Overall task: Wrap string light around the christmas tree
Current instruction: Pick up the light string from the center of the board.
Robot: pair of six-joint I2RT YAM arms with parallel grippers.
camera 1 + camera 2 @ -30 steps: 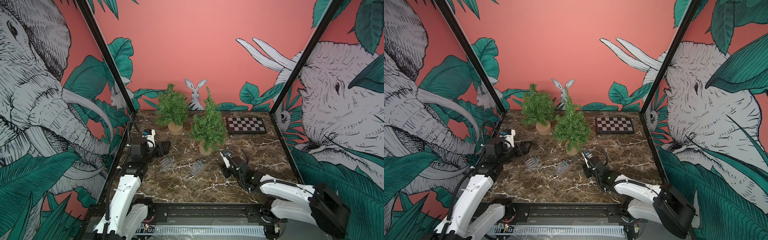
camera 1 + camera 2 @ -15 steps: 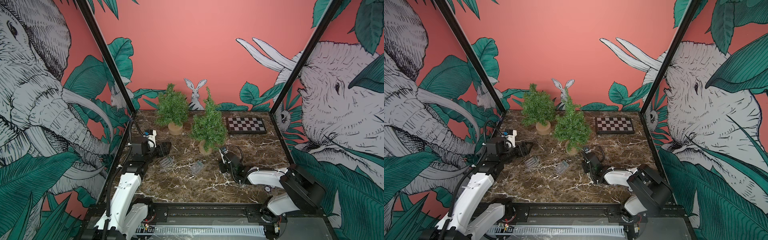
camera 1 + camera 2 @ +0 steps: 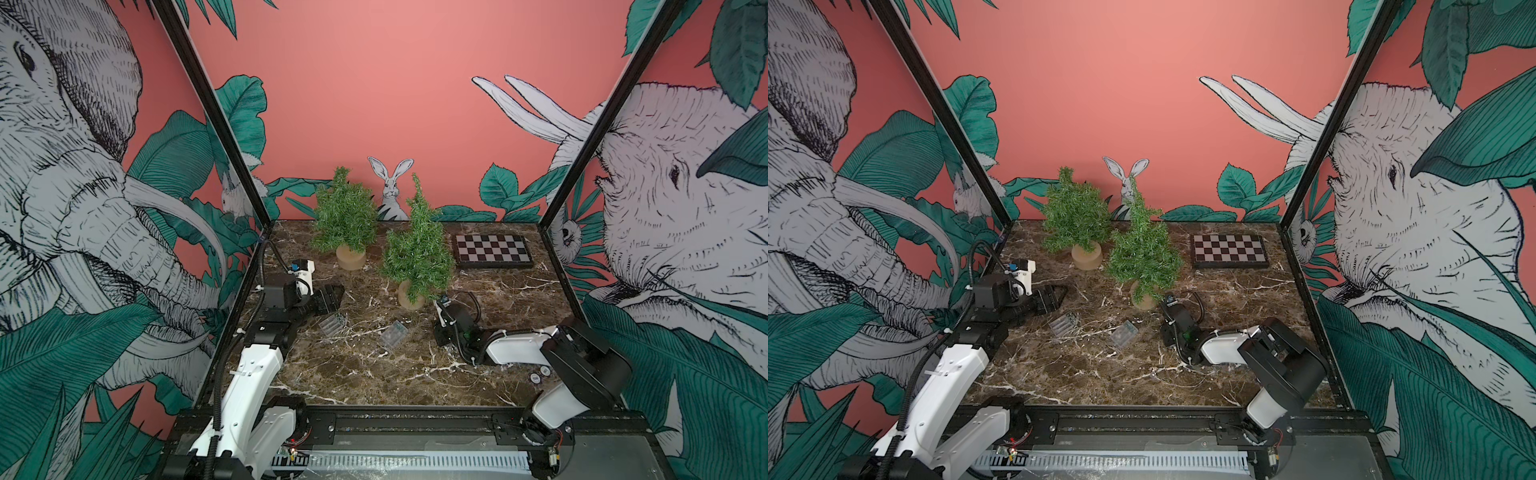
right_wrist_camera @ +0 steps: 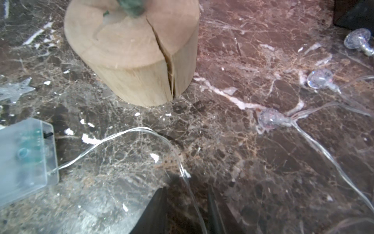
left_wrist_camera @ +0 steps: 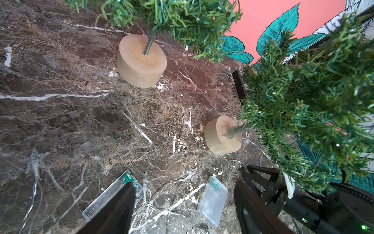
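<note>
So, left gripper hangs wide open and empty, well left of the front stump. String light lies loose on the marble just in front of that stump, none on the tree yet. Right gripper has just swung in beside the stump, jaws narrowing around the light wire but not pinched yet. Looks like the pickup is starting.

Robot lab test cell, black frame, jungle-mural walls, marble tabletop
</note>
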